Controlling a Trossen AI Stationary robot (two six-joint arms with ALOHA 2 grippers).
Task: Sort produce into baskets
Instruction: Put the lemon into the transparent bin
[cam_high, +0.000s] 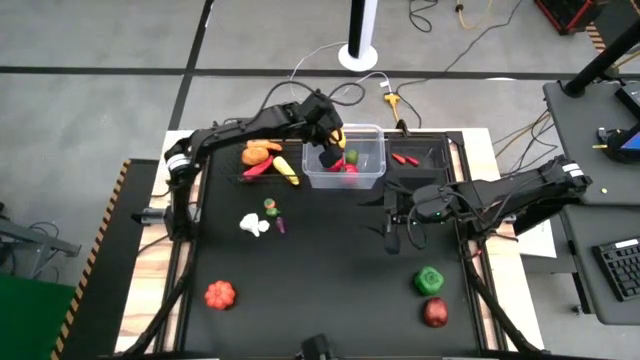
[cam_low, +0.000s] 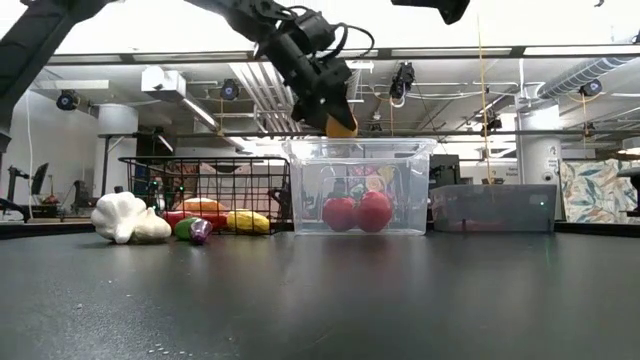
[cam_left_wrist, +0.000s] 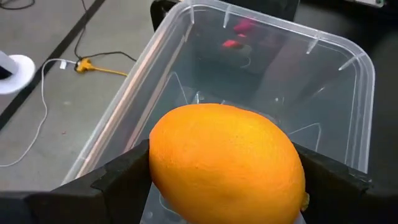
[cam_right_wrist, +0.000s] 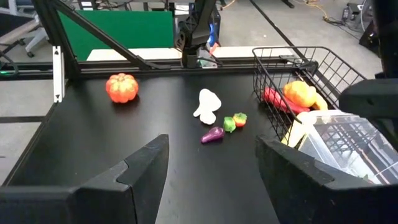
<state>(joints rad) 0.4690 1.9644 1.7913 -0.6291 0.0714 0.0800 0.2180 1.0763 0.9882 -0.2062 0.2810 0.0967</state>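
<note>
Two claws over the black bench (cam_high: 330, 270): left claw (cam_high: 330, 140) clamped on an orange fruit (cam_left_wrist: 227, 163), poised above the clear plastic bin (cam_high: 372, 178), red tomatoes (cam_low: 357, 212) already inside. Left of that bin, black wire basket (cam_high: 232, 168) with produce; garlic (cam_high: 254, 225) and pumpkin (cam_high: 220, 294) loose nearby. Right of the bin, right claw (cam_high: 391, 236) spread wide, empty, near the green pepper (cam_high: 429, 280).
</note>
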